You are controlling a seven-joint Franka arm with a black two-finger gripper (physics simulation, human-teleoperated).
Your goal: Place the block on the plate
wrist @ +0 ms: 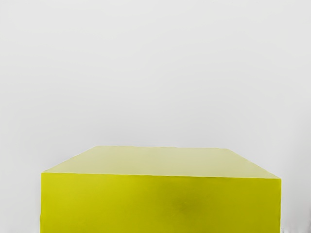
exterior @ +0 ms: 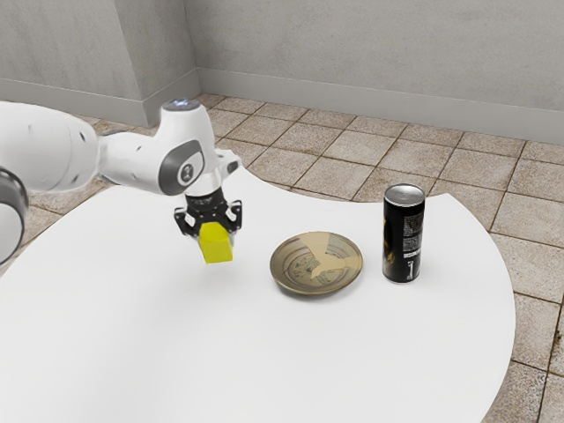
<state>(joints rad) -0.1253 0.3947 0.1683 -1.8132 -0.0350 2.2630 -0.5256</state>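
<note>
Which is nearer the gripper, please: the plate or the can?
The shallow brown plate: it lies between the gripper and the tall black can, which stands farther off.

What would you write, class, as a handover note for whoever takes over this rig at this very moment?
Gripper: pointing down, with the yellow block gripped between the fingers and lifted off the table.
Plate: on the white table, toward the exterior view's right from the block, with nothing on it.
Black can: upright, just past the plate; not part of the job.
Done: the block is gripped and lifted.
Left: carry the block over the plate, lower it, let go and back off.
</note>
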